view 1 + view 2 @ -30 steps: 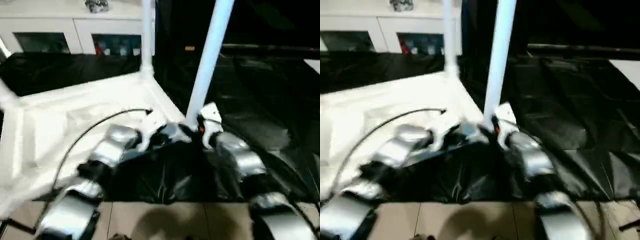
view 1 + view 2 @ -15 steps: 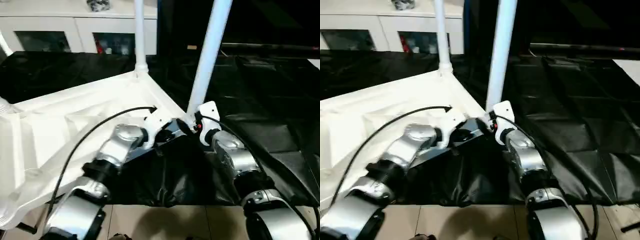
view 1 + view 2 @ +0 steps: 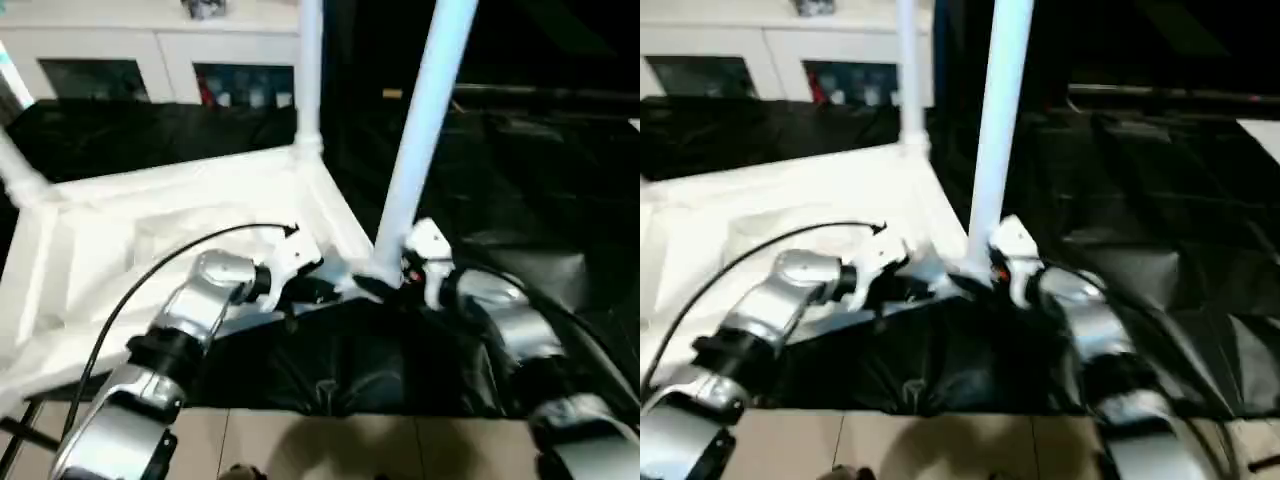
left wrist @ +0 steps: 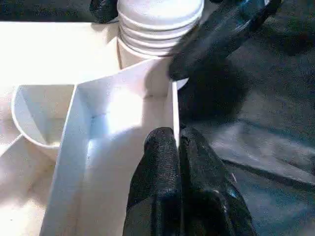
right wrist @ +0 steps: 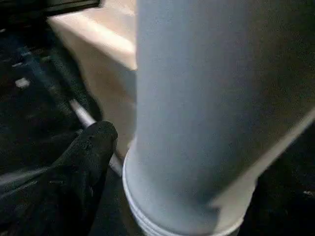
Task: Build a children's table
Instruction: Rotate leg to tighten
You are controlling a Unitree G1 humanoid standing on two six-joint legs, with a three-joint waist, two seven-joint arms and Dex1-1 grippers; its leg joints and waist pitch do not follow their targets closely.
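while the upturned tabletop (image 3: 180, 215) lies on the black work table (image 3: 540, 200), the near-corner leg (image 3: 425, 130) stands upright in its socket, long axis vertical. right gripper (image 3: 395, 285) sits at the leg's base, fingers spread around it, clearly the nearer arm. left gripper (image 4: 178, 147), fingers pinching the tabletop's rim wall, is just beside that socket.

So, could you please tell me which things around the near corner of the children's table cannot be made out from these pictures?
- Near leg: its top runs off the upper edge of the eye views.
- Right gripper: in the right wrist view the leg covers one side, so contact with the leg is unclear.
- Left gripper: shut on the tabletop rim; how far the rim sits between the jaws is hidden by them.
- Back cabinet contents: blurred.
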